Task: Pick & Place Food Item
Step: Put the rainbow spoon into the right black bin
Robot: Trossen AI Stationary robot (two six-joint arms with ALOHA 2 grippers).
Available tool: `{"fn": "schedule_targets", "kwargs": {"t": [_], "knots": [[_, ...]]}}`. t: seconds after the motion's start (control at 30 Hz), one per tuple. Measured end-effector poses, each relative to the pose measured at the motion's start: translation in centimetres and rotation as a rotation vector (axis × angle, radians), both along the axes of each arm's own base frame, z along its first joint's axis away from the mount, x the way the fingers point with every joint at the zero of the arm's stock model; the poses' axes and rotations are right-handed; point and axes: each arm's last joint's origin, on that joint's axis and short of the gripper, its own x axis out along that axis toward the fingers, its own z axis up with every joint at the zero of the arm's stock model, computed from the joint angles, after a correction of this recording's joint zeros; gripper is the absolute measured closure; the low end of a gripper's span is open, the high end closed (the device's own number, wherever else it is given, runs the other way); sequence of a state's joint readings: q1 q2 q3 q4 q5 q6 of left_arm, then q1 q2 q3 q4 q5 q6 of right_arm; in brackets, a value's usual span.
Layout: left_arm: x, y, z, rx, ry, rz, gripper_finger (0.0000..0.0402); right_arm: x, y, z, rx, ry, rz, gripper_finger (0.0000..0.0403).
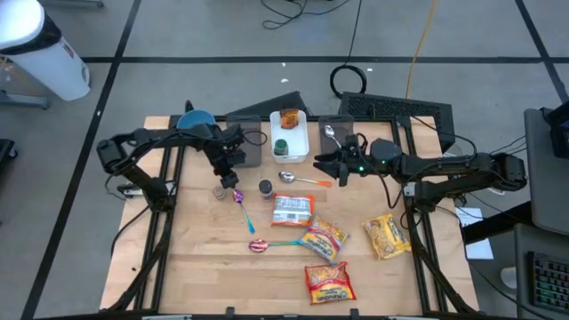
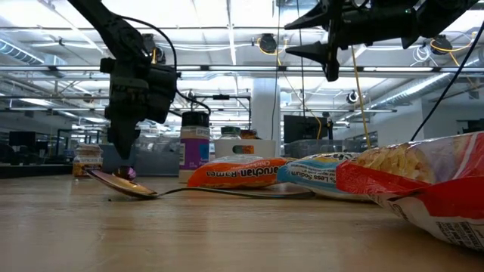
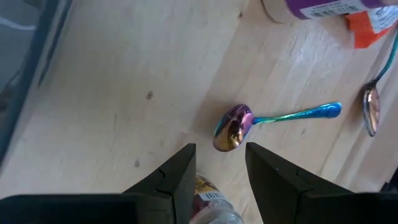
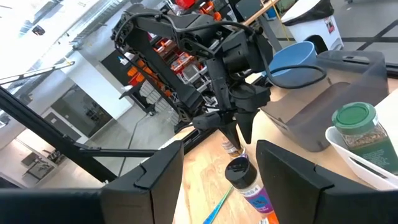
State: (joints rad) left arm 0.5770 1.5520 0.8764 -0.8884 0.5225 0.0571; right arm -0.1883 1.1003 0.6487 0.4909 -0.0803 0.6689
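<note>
A small clear spice jar [image 1: 220, 190] stands upright on the wooden table toward its far left. My left gripper [image 1: 229, 177] points steeply down right over it, open. In the left wrist view the jar [image 3: 210, 203] shows low in the gap between the two fingers. In the right wrist view the fingertips hang just above the jar [image 4: 233, 148]. My right gripper [image 1: 325, 165] waits level and high over the table's far middle, open, with nothing between its fingers [image 4: 163, 163].
A rainbow spoon [image 3: 261, 121] and a purple-labelled jar [image 1: 266, 188] lie close beside the small jar. A white tray [image 1: 305, 147] with a green-lidded jar stands at the far middle. Ramen packets [image 1: 322, 238] and two more spoons cover the middle and near right.
</note>
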Motion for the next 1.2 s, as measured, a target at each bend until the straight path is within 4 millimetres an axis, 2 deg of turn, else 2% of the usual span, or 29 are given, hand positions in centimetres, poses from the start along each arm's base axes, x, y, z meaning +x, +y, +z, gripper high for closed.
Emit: {"fn": "schedule_targets", "kwargs": {"t": [0.4,0.57,0.73,0.87,1.2], "knots": [[0.1,0.2,0.0,0.055,0.005,0.006,0.0252,0.0,0.0,0.0,-0.010,0.004,-0.001,0.0206],[0.2,0.4,0.9,0.066,-0.001,0.009,0.0252,0.0,0.0,-0.1,-0.017,0.011,-0.001,0.0206],[-0.3,0.1,3.4,0.083,-0.022,0.021,0.0252,0.0,0.0,-0.1,-0.016,0.013,-0.001,0.0206],[-1.7,-0.8,5.9,0.101,-0.052,0.072,0.0252,0.0,0.0,-0.1,-0.024,0.014,-0.001,0.0206],[-6.0,-4.9,12.4,0.245,-0.256,0.402,0.0252,0.0,0.0,-0.1,-0.058,0.018,0.001,0.0206]]}}
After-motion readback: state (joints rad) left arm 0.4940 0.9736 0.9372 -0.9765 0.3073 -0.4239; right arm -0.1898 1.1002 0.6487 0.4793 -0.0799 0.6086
